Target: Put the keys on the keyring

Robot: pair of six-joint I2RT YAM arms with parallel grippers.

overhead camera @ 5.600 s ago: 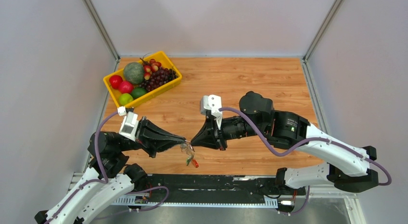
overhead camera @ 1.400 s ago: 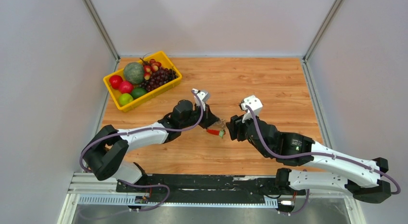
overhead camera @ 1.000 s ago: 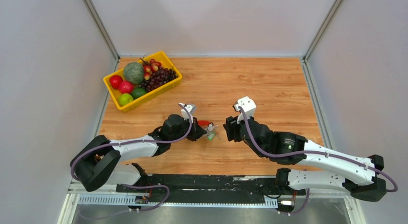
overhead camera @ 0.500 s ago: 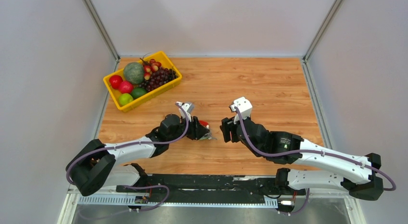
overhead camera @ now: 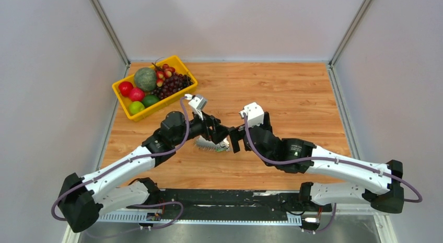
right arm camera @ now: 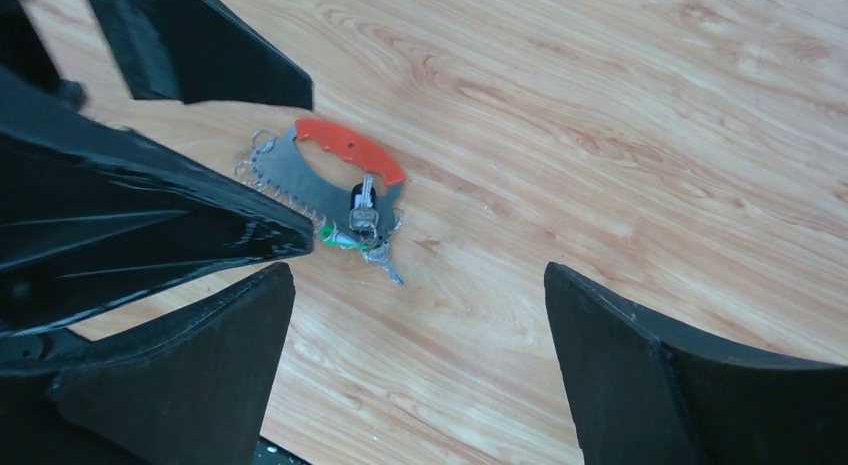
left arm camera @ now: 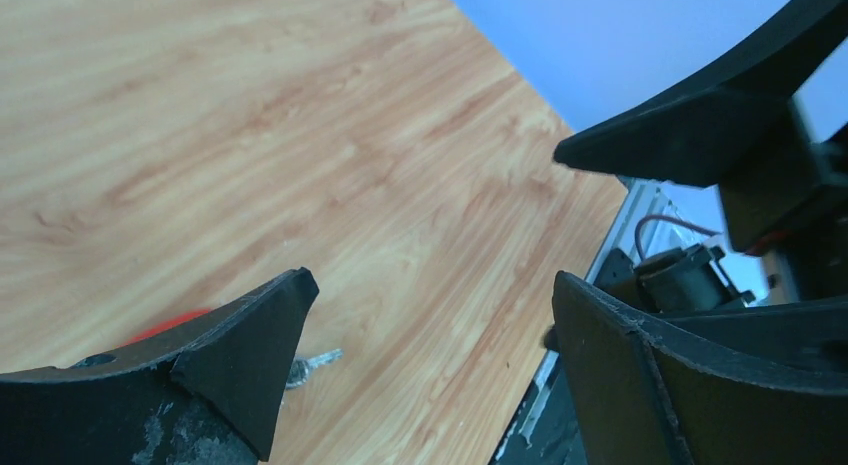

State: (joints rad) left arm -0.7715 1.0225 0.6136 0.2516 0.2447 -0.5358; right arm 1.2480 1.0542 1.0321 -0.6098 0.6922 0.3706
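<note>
while left pincer [left arm camera: 430,285] and right pincer [right arm camera: 418,275] gape, keyring [right arm camera: 330,175] lies on table [right arm camera: 600,135].

The keyring [right arm camera: 300,185], a small metal bunch built around a grey serrated fan-shaped plate [right arm camera: 285,177], lies flat on the wooden table [overhead camera: 292,86] near its middle. From the right wrist, a red oblong tag [right arm camera: 350,150] runs along the plate's 1 o'clock edge. The tiny silver keys [right arm camera: 362,215] with dark heads cluster at its 4 o'clock end beside a small green bit [right arm camera: 335,240], one tip pointing toward 5 o'clock.
</note>
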